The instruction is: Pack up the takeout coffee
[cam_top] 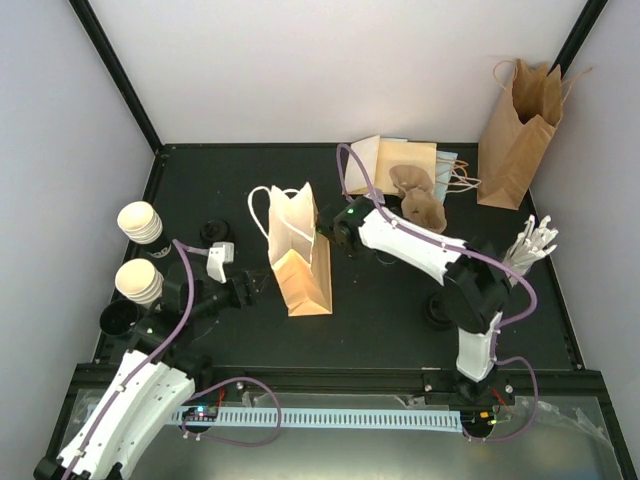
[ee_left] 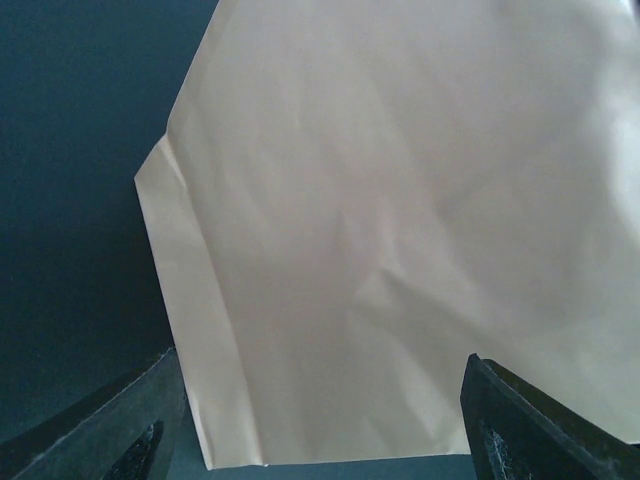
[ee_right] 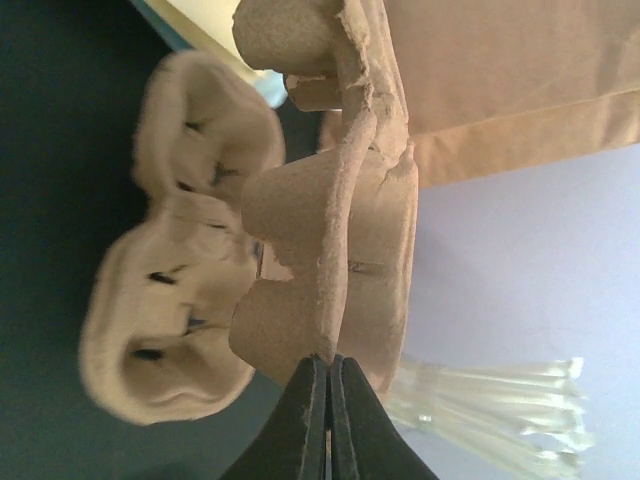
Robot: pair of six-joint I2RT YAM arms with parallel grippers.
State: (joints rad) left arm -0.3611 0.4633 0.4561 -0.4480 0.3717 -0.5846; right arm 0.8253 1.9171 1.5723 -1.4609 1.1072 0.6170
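Two stacks of cream-white paper cups [cam_top: 140, 222] [cam_top: 138, 281] stand at the left edge, with black round lids [cam_top: 215, 230] [cam_top: 118, 318] near them. My left gripper [cam_top: 248, 290] is open and empty, close to the left side of a tan paper bag [cam_top: 300, 250]. In the left wrist view its jaws [ee_left: 320, 445] stand wide apart before the bag's lower edge [ee_left: 400, 250]. My right gripper [ee_right: 328, 370] is shut on the rim of a brown pulp cup carrier [ee_right: 330, 230]. A second carrier [ee_right: 180, 300] lies just behind. The right arm [cam_top: 410, 245] hides those fingers from above.
The second carrier rests on the table in front of flat paper bags [cam_top: 385, 160] at the back. A tall tan bag [cam_top: 515, 130] leans in the back right corner. Clear stirrers [cam_top: 530, 245] stand at the right. A black round object [cam_top: 437, 310] sits by the right arm.
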